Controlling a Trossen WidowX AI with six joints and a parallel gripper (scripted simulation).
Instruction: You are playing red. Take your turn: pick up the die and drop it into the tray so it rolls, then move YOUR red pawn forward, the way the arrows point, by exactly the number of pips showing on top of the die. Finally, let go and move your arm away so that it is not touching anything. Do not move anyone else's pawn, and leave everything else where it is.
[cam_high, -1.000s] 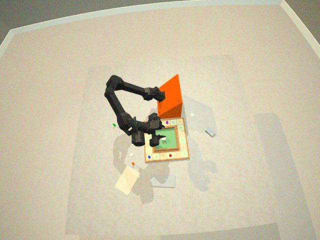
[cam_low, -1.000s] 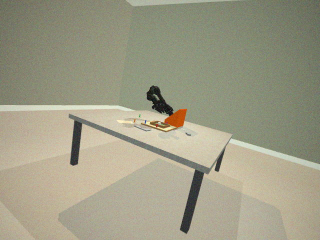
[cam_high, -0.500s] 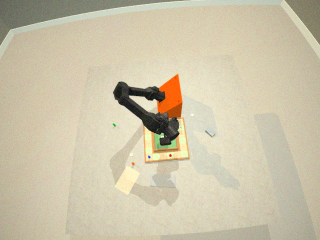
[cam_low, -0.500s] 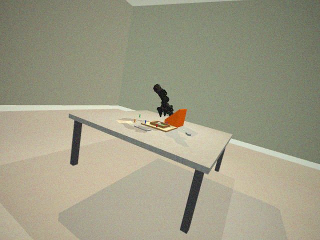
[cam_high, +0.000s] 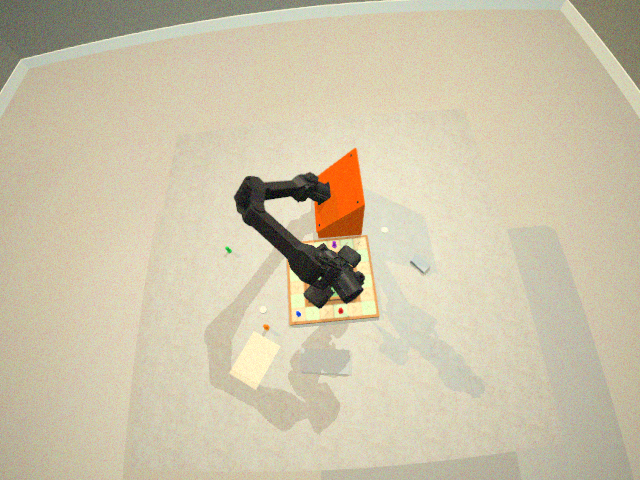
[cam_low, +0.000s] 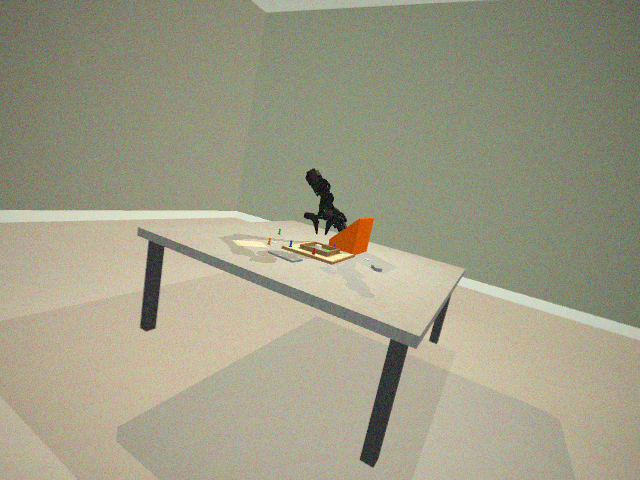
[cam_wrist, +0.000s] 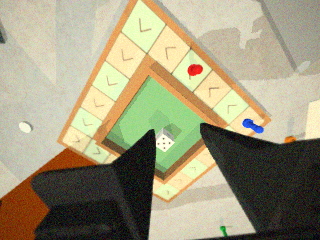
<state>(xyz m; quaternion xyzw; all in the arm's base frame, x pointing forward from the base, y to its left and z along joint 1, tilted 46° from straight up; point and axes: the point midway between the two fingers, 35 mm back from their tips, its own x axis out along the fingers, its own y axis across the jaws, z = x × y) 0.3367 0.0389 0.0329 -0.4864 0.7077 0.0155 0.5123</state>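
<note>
Tool (cam_high: 336, 281) (cam_low: 321, 233) (cam_wrist: 177, 130) is partway open, nothing between the fingers, hanging above the board (cam_high: 366, 299) (cam_low: 343, 256) (cam_wrist: 145, 22). Die (cam_low: 317, 246) (cam_wrist: 164, 142) is down inside the tray (cam_high: 332, 301) (cam_low: 325, 251) (cam_wrist: 190, 97), reads as five from the wrist view, so the throw looks done; pawn move is what's left. Red pawn (cam_high: 340, 311) (cam_low: 313, 251) (cam_wrist: 195, 69) stands upright on a pale green square in a side row, beside the tray wall. Handling guess: light, rigid, smooth, probably a bit slippery round the head, not fragile, but a small foot means it tips if nudged. I'd take it by the body just under the head, fingers square to its axis, both sides touching together; a grip on the round top alone could squirt it out. Light squeeze should do. Watch the tray wall on the inboard side, keep the fingertips off it. Blue pawn (cam_high: 298, 313) (cam_low: 291, 243) (cam_wrist: 252, 125) is in the same row, well off red, so stay narrow. Lift straight, set down flat, then open evenly so it doesn't topple.
</note>
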